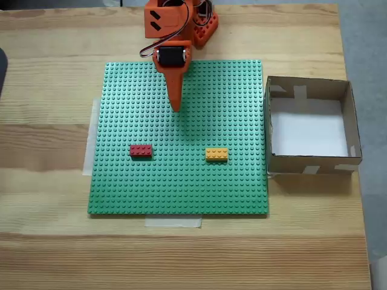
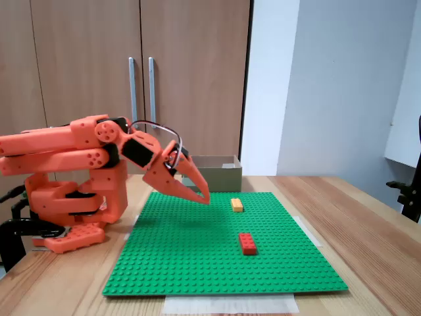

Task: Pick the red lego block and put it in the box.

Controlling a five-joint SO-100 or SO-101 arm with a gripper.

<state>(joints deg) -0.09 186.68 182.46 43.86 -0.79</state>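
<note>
Red lego block (image 1: pixel 141 151) sits near-left on green baseplate (image 1: pixel 242 187): light, rigid, slick, prob stud-locked. Pinch its long sides. Your gripper (image 1: pixel 176 107) hovers clenched, empty.

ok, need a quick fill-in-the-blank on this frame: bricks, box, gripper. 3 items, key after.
1. The red lego block sits on the ____ baseplate.
2. In the top-down fixed view, the yellow-orange brick lies between the red one and the ____.
3. The gripper is holding ____.

Missing words: green; box; nothing
</note>
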